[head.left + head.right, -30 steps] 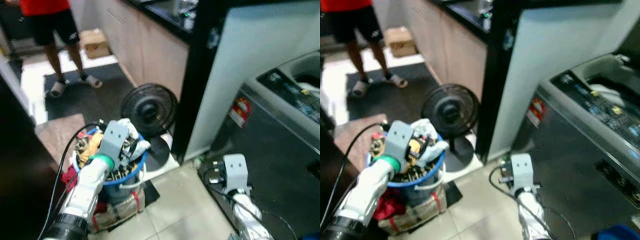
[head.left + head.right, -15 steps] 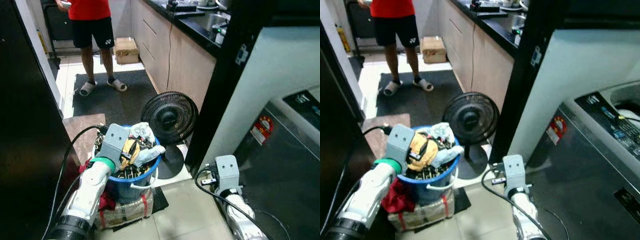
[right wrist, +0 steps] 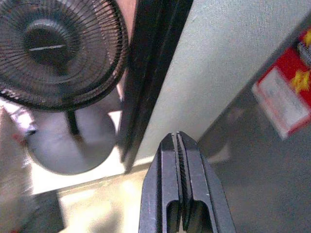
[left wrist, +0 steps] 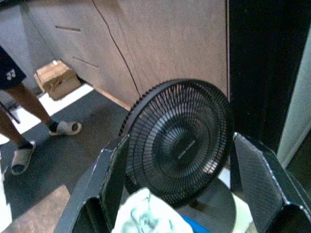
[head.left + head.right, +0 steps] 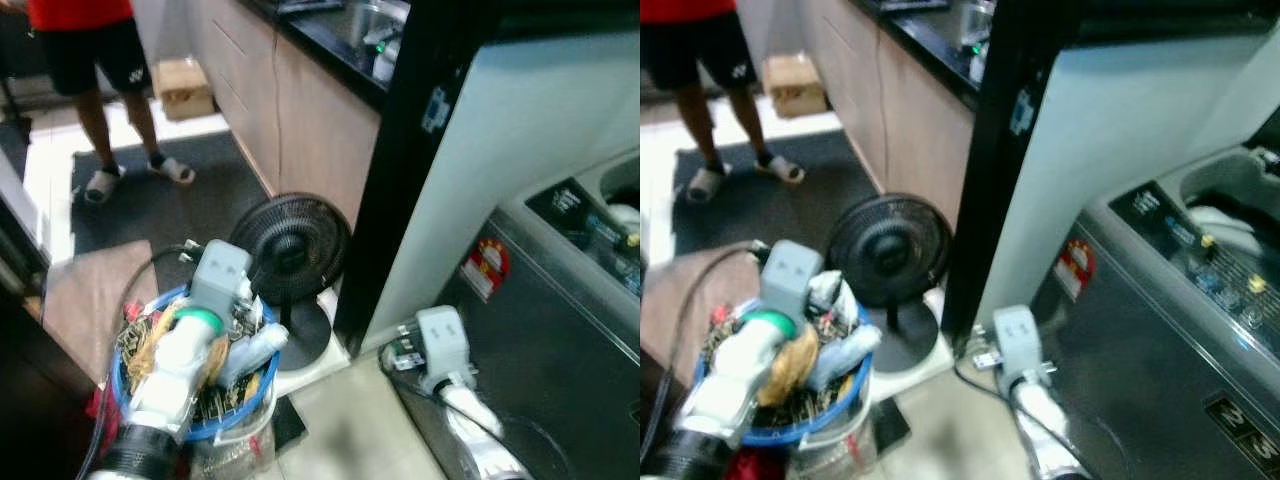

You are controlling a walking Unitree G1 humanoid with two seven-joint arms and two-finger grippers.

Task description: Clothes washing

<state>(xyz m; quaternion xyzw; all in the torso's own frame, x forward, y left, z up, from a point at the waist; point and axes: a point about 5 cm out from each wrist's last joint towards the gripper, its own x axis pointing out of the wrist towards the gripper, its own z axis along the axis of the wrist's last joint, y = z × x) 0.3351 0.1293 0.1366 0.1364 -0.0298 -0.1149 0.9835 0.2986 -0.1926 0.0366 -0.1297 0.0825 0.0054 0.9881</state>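
Two grippers are mine. My left gripper [image 4: 175,194] is wide open over the clothes [image 5: 245,350] heaped to the rim of the blue basket [image 5: 190,428]; it holds nothing. My right gripper [image 3: 180,194] is pressed closed and empty by the floor. Farther off stands the fan [image 5: 290,240]; the washing machine [image 5: 1200,250] is right beside my right gripper. I think I grab clothes next, so I must reach down.

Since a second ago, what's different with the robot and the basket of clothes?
Mostly the camera swung, so the whole picture shifted. The left claw is still open above the blue basket of clothes, holding nothing. The right claw stays shut and empty, low beside the washing machine. The black fan, basket and the person on the mat are where they were.
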